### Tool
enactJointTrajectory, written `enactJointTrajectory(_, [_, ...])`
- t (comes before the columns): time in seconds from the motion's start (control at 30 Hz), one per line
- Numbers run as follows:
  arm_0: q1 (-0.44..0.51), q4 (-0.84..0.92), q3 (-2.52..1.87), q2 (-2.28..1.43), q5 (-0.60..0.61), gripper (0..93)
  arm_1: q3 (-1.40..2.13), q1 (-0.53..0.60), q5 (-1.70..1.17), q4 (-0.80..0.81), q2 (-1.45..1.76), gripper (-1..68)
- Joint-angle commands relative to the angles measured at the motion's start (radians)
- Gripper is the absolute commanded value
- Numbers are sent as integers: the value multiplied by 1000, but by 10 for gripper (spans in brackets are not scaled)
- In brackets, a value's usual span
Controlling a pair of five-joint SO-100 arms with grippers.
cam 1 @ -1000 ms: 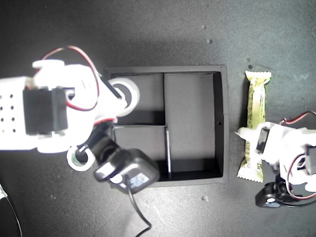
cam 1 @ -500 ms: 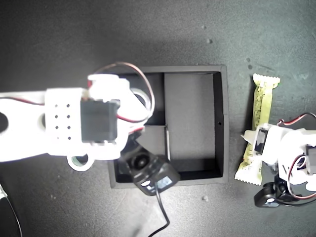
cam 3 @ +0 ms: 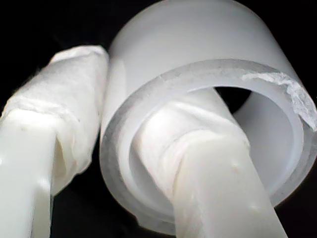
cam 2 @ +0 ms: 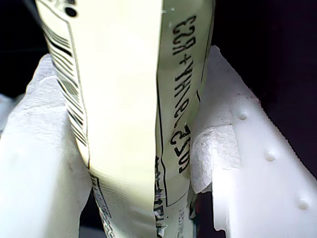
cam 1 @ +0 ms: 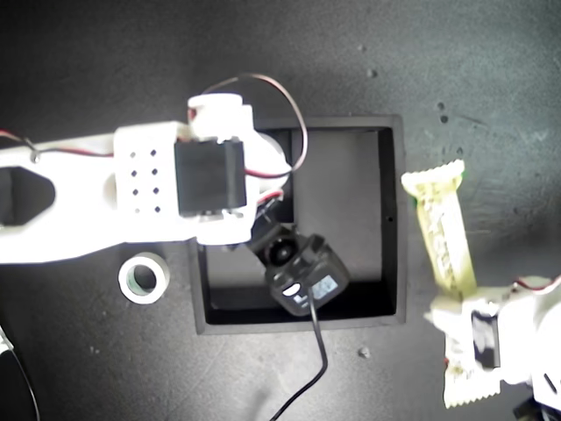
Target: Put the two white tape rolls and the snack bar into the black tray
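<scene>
Here, snack bar (cam 1: 441, 235) tilted, lengthwise upward.

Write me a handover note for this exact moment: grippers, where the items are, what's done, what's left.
My first gripper is shut on the snack bar, which is off the exterior view's right of the black tray, outside it.
My second gripper is shut on a white tape roll, one finger through its hole; that arm is over the tray in the exterior view, hiding the roll there.
The greenish-core tape roll lies on the table at the exterior view's left of the tray.
Done: nothing visibly in the tray.
Left: all three items.
</scene>
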State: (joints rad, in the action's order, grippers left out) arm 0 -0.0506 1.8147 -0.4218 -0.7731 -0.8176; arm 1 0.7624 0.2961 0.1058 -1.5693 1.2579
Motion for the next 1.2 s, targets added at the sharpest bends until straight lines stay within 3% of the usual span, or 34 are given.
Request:
enactJointTrajectory(0.0, [-8, 15, 55, 3, -9, 0, -52, 2, -25, 104, -3, 34])
enactJointTrajectory(0.23, [-15, 18, 11, -9, -18, 0, -172, 0, -8, 156, -196, 37])
enactJointTrajectory(0.53, [-21, 18, 3, -44, -11, 0, -71, -28, 23, 225, -224, 50])
enactJointTrajectory(0.6, [-20, 18, 2, -44, -8, 3, -71, -32, 25, 227, -239, 82])
enactJointTrajectory(0.7, [-15, 18, -11, -49, -6, 80, -71, -37, 23, 221, -265, 176])
enactJointTrajectory(0.97, [-14, 18, -91, -129, 5, 142, -104, -51, 9, 129, -288, 231])
enactJointTrajectory(1.17, [0, 18, -316, -505, 3, 143, -357, -77, -38, -156, -288, 239])
